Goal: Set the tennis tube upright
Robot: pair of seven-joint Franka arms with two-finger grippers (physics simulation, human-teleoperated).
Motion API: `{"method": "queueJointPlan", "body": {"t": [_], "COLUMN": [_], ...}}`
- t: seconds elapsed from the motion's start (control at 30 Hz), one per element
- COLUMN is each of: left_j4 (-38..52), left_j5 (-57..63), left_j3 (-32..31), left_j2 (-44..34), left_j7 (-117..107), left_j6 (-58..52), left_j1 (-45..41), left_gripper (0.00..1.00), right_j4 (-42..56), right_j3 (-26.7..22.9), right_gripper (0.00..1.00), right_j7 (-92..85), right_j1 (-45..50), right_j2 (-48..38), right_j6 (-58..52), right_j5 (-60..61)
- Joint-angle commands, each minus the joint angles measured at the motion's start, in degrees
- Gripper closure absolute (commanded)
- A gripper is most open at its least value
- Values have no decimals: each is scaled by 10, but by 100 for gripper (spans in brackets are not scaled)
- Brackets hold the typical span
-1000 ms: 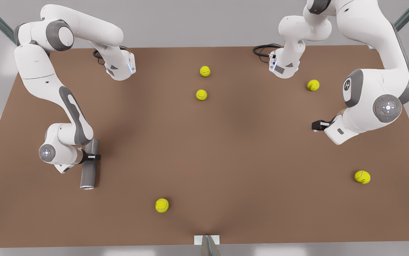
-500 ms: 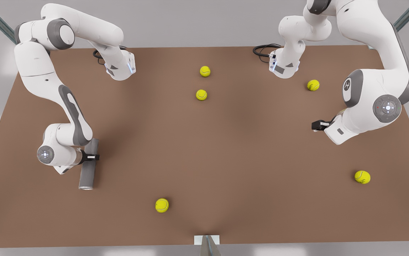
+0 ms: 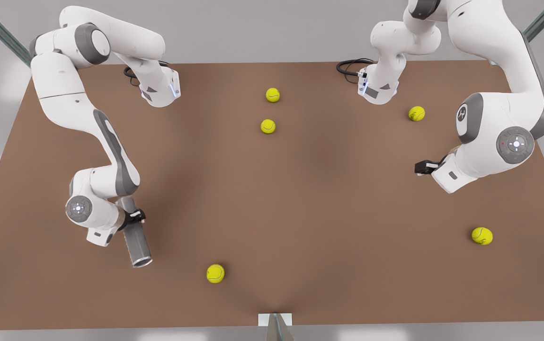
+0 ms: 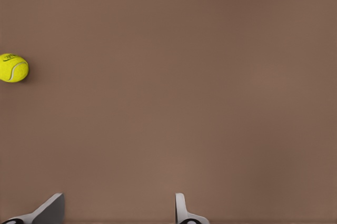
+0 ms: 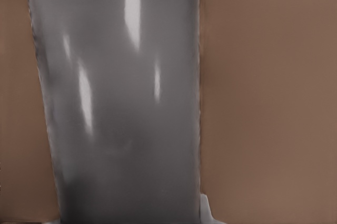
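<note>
In the front view our right gripper clasps the grey metallic tennis tube at about 8 o'clock on the brown table, raised but slanted, uprighting left; in the wrist views, our waiting left gripper is spread, and the tube sits close.

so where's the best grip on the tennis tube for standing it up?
Mid-body, gripper fingers across its width, coming from the side. The tennis tube is a smooth cylinder, tilted, open rim toward the camera. The right gripper already clamps it there. The left gripper waits, open.
</note>
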Motion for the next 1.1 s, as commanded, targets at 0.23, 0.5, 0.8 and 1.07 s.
{"method": "queueJointPlan", "body": {"t": [0.23, 0.5, 0.8, 1.07], "left_j4": [0, 0, 0, -4], "left_j5": [0, 0, -1, -1], "left_j3": [0, 0, 0, 0], "left_j2": [2, 2, 3, 4], "left_j7": [0, 0, 0, 0], "left_j6": [2, 2, 2, 3], "left_j1": [1, 1, 1, 1], "left_gripper": [0, 0, 0, 0], "right_j4": [29, 50, 72, 134], "right_j3": [0, -1, -1, -6], "right_gripper": [32, 32, 32, 32], "right_j7": [-102, -215, -250, -224], "right_j1": [51, 144, 248, 305], "right_j2": [6, 9, 18, 72], "right_j6": [31, 31, 31, 31], "right_j5": [-51, -104, -113, -114]}}
